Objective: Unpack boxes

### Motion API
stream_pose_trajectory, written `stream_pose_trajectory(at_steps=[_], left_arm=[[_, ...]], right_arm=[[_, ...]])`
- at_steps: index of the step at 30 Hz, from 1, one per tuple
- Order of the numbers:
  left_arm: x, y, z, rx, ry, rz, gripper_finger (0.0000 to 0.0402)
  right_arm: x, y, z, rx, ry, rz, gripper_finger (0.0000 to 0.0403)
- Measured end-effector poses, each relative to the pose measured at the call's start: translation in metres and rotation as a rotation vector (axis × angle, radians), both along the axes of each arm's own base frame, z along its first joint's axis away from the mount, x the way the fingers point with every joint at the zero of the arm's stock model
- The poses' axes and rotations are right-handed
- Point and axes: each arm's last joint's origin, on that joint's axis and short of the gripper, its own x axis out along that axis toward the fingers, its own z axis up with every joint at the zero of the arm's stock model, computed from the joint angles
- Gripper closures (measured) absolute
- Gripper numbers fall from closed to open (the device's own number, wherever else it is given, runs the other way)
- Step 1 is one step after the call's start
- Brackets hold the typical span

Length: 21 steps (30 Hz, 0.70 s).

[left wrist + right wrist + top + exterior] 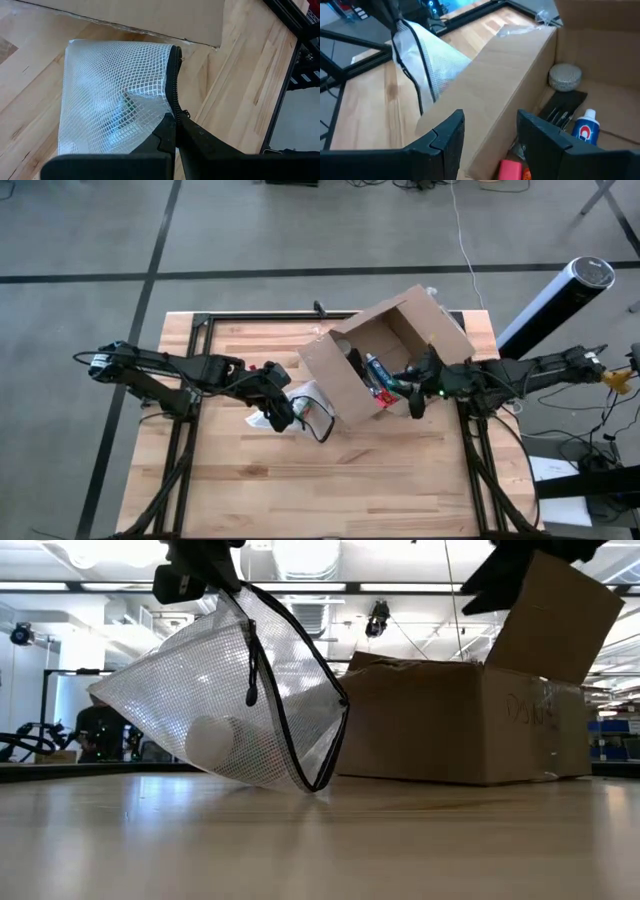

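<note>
Grey floor with dark lines surrounds a pale wooden table (330, 480) in the high view. At the centre right of that frame sits the open cardboard box (345, 385), turned at an angle, flaps up, with a red-and-blue tube (376, 372) among the things inside. From the left edge the left arm reaches in; its left gripper (282, 415) sits just left of the box, pinching the white mesh pouch (308, 398). From the right edge comes the right gripper (412, 392), at the box's open lower-right side.

Seen from table height, the pouch (225, 705) hangs in the left half of the frame from the dark gripper at the top (only its lower corner meets the wood), a white round thing (210, 738) showing through the mesh. Behind it, right of centre, stands the box (450, 725), one flap raised at the upper right.

Looking past the left wrist, the dark jaws are pressed together on the pouch's black zipper edge (173, 95); the box wall (150, 17) crosses the top of the frame.

Past the right wrist, the fingers (445, 137) are spread, astride the box's near wall (505, 75). Inside, at the right, lie a grey round lid (565, 76), the tube (585, 129) and a red item (509, 169).
</note>
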Motion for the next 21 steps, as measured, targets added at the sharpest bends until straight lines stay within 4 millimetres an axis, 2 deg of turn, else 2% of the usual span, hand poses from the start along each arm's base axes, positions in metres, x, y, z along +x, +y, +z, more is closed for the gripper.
stream_pose_trajectory(at_steps=[7, 17, 21], left_arm=[[0.000, 0.000, 0.000, -0.010, 0.000, 0.012, 0.0402], [0.000, 0.000, 0.000, -0.014, 0.000, 0.018, 0.0402], [0.000, 0.000, 0.000, -0.014, 0.000, 0.018, 0.0402]], right_arm=[[0.008, -0.040, -0.007, 0.058, 0.058, -0.125, 0.0247], [0.015, -0.084, 0.000, 0.080, 0.085, -0.166, 0.0220], [0.021, -0.089, -0.020, 0.113, 0.253, -0.122, 0.0220]])
